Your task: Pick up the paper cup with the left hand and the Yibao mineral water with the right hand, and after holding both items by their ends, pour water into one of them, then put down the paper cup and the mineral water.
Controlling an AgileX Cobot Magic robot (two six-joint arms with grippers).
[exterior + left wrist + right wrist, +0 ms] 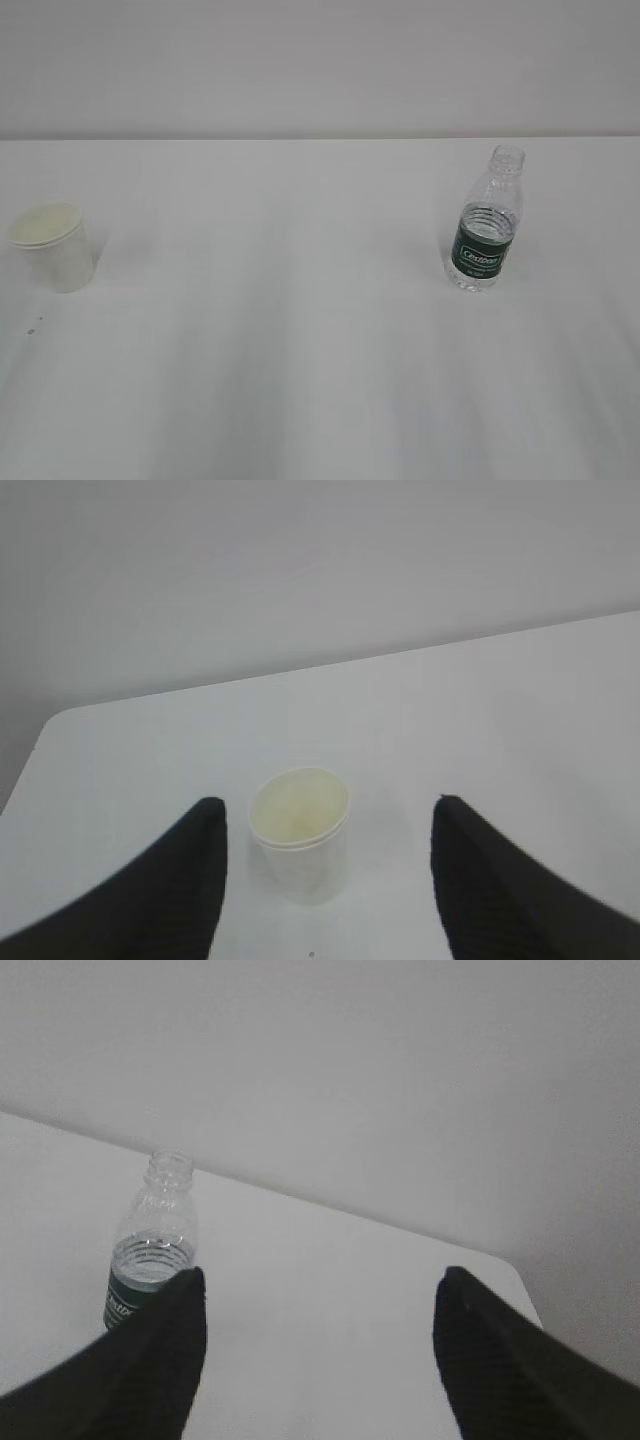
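The paper cup [52, 248] stands upright on the white tabletop [300, 330] near its left edge, mouth up, and its doubled rim suggests 2 cups nested together. The Yibao mineral water [486, 222] stands upright toward the right side of the tabletop, well apart from the cup, with no cap on its neck and a dark green label around its lower body. Water fills it roughly to the top of the label. A few tiny dark specks [36, 324] lie on the tabletop just in front of the cup.

Neither arm shows in the exterior view. From the left wrist, the left hand [330, 880] has its 2 black fingers [170, 880] spread wide, and the cup [299, 832] sits on the tabletop beyond and between them, touching neither; the tabletop's far left corner [60, 725] curves round behind it. The left hand grips nothing.

From the right wrist, the right hand [320, 1360] also has its fingers [500, 1360] wide apart and empty. The bottle [150, 1245] stands beyond the left finger, off to the side of the gap rather than inside it, with the tabletop's far right corner [505, 1265] in sight.
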